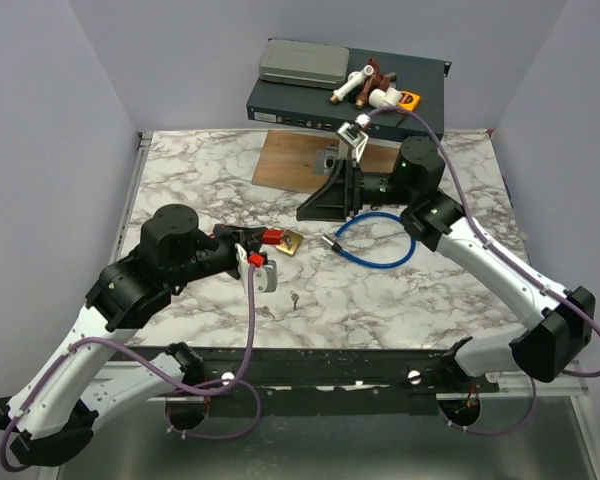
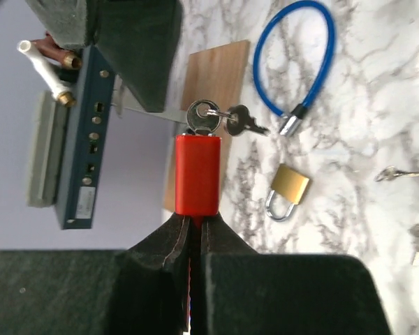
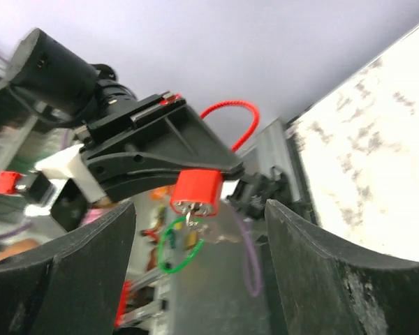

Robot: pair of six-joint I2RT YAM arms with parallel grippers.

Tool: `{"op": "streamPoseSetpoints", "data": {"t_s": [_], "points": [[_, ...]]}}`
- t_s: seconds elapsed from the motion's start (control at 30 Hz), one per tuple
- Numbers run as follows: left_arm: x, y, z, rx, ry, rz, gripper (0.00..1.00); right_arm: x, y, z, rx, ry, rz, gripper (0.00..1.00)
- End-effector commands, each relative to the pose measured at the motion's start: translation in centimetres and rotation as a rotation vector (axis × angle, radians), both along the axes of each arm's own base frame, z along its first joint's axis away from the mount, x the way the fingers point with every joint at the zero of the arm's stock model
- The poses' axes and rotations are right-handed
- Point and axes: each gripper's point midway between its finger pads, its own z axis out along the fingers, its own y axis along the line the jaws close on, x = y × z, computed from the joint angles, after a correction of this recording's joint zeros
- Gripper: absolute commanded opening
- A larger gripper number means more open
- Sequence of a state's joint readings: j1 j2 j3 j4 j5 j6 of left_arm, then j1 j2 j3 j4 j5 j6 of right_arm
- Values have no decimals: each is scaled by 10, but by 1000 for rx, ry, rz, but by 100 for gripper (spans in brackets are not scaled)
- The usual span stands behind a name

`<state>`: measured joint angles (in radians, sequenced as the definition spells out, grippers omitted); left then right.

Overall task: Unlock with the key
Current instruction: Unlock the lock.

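Well below red lock (image 2: pixel 197 174) — brass padlock (image 2: pixel 291 185).

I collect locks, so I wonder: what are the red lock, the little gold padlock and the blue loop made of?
Red lock: smooth matte red shell, probably plastic or painted metal. Gold padlock: likely brass, judging by its yellow sheen, with a shiny steel-looking shackle. Blue loop: seemingly a cable in a glossy blue plastic sleeve, with a metal tip.
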<state>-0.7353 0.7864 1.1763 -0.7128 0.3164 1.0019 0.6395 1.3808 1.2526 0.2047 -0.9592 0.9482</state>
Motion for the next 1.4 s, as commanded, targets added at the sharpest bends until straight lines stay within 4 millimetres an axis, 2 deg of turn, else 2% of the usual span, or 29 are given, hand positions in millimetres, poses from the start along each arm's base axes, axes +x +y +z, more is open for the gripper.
{"op": "streamPoseSetpoints", "data": {"t_s": [0.0, 0.1, 0.23, 0.33, 0.43, 0.67, 0.77, 0.9, 1.0, 1.27, 1.37], "points": [[-35, -6, -7, -5, 318, -60, 0, 8, -17, 10, -85, -272, -125, 78], [-60, -12, -19, 47, 568, -115, 0, 8, -25, 12, -95, -403, -153, 79], [-81, -21, -20, 69, 856, -133, 0, 0, -34, 18, -75, -574, -149, 80], [-93, -26, -17, 62, 969, -175, 0, -14, -37, 26, -24, -637, -99, 80], [-96, -30, -14, 49, 1032, -187, 0, -27, -35, 26, -20, -650, -30, 78], [-87, -32, -10, 0, 1127, -157, 0, -46, -30, 6, -60, -695, 38, 78], [-85, -33, -11, 12, 1144, -150, 0, -46, -21, -6, -106, -712, 33, 79], [-81, -33, -16, 33, 1148, -132, 0, -40, -12, -10, -121, -750, -14, 80], [-78, -29, -20, 52, 1131, -105, 0, -44, -6, -10, -114, -737, 22, 80], [-76, -28, -20, 47, 1135, -92, 0, -57, 16, -35, -197, -700, 105, 77], [-75, -28, -18, 44, 1122, -97, 0, -62, 19, -37, -188, -709, 114, 76]]}}
